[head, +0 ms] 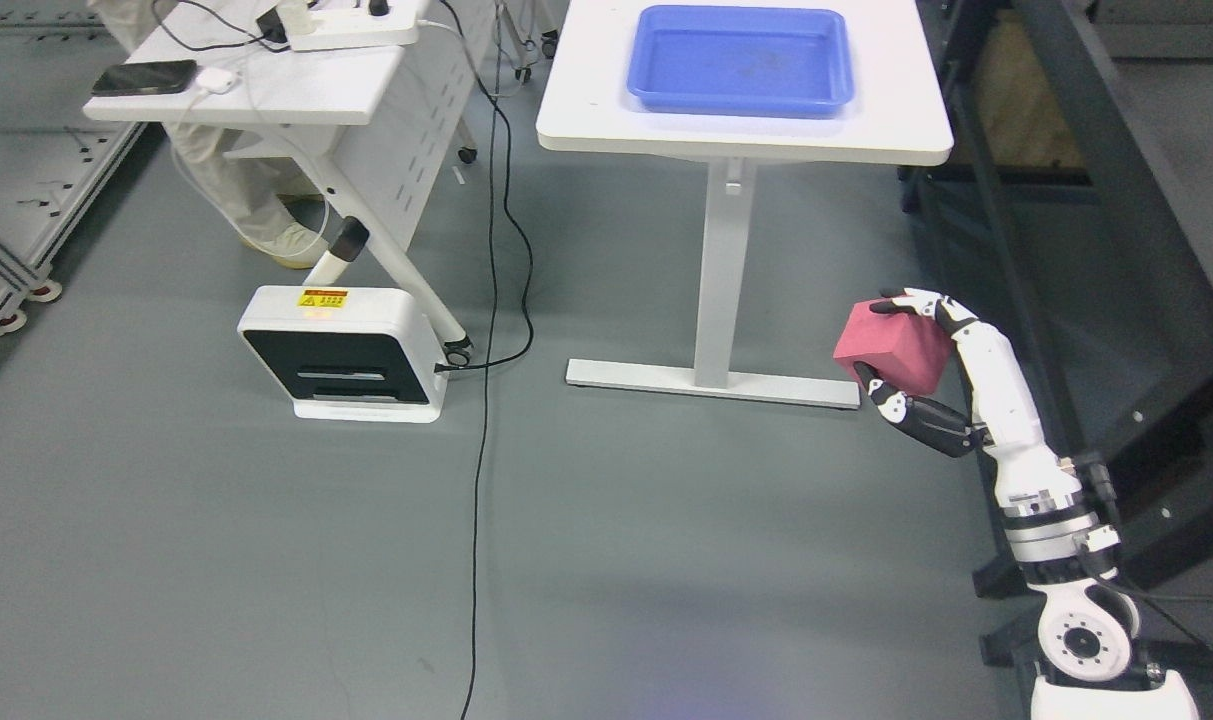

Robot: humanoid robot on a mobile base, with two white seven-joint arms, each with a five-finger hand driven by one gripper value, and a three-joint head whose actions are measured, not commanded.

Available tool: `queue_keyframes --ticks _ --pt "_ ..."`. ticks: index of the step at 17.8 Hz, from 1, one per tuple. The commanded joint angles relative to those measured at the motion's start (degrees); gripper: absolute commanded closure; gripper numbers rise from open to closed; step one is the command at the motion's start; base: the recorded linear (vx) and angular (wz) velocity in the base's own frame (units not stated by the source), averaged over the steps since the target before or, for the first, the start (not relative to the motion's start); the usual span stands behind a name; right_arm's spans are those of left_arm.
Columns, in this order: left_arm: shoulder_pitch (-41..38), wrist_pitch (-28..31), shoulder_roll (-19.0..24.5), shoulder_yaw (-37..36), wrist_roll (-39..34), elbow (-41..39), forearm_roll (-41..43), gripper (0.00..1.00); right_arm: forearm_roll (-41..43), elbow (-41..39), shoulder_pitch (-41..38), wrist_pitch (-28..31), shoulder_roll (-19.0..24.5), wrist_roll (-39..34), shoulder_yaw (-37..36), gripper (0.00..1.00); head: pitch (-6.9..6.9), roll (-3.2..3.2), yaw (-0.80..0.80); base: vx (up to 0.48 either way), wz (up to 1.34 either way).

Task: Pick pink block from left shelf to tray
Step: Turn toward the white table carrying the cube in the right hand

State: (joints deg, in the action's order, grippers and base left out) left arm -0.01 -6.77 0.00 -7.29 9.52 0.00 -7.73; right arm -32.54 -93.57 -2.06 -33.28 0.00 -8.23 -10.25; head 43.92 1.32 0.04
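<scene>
My right hand [891, 345] is shut on the pink block [894, 345], held in the air at the right, low beside the white table's foot. Fingers wrap over its top and the thumb presses from below. The blue tray [741, 58] sits on the white table [746, 135] at the top centre, well above and left of the block in the picture. My left arm does not show.
A dark shelf frame [1116, 250] stands along the right edge, close behind my right arm. A white floor unit [344, 352] and a black cable [486, 400] lie on the grey floor. A second desk [266, 90] with a phone stands top left, a person's legs [246, 200] behind it.
</scene>
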Motion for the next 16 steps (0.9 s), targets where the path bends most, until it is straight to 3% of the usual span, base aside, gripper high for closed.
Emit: queue_keyframes --ticks 1,16 --pt "-1.1 0.0 1.0 0.0 0.0 -1.0 0.0 0.0 0.5 -0.1 0.1 -0.7 -1.0 0.1 0.0 0.94 0.0 0.0 0.0 0.203 0.56" --pt "-1.1 0.0 1.0 0.0 0.0 -1.0 0.0 0.0 2.3 -0.1 0.4 -1.0 -1.0 0.0 0.5 0.94 0.0 0.0 0.0 0.275 0.04"
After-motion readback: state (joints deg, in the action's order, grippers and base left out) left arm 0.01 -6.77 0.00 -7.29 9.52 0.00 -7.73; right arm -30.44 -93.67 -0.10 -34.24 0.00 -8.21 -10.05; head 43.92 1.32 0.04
